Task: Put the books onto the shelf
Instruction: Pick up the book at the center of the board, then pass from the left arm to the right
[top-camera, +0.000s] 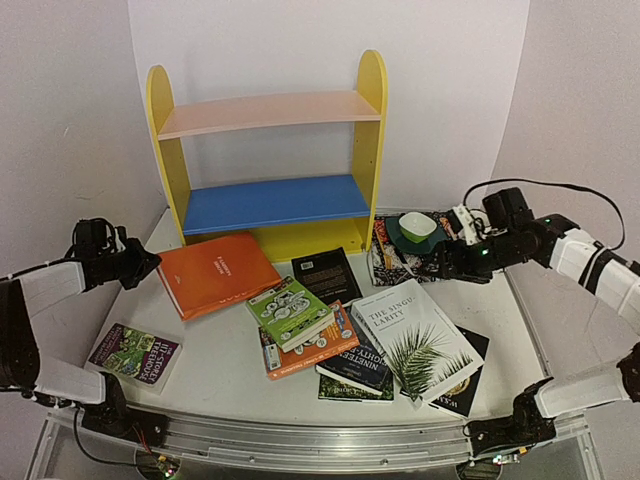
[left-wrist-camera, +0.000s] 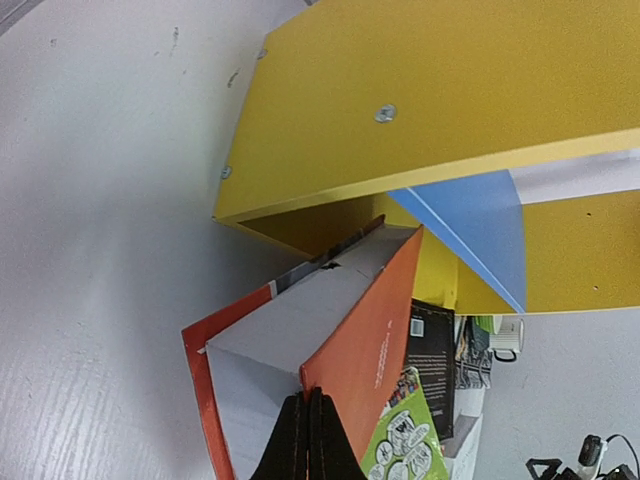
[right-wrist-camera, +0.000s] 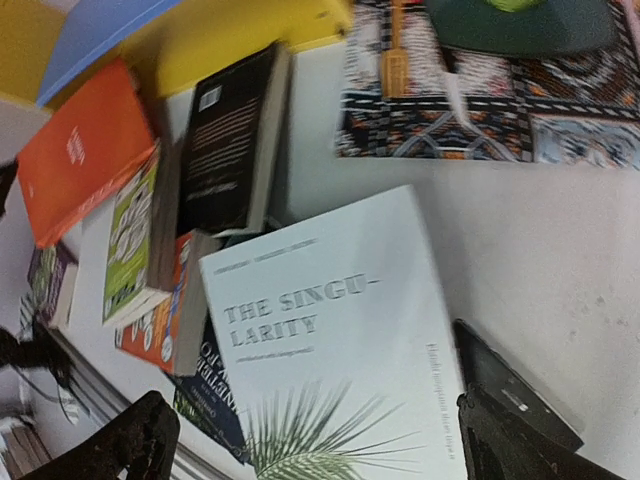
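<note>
The shelf (top-camera: 368, 130) is made of smooth painted boards, with yellow round-topped sides, a pale pink top board and a blue middle board; it stands at the far side of the white table (top-camera: 215, 375). The books (top-camera: 325, 348) are glossy rectangular paperbacks and lie flat in front of it, some overlapping. The orange book (top-camera: 215, 272) is by the shelf's left foot, with its long axis running left to right; the left gripper (top-camera: 148, 265) has its fingers pressed together on the edge of its cover. The white palm-leaf book (top-camera: 415, 340) points from far-left to near-right. The right gripper (top-camera: 447, 266) hangs over the right side with its fingers spread wide, holding nothing.
</note>
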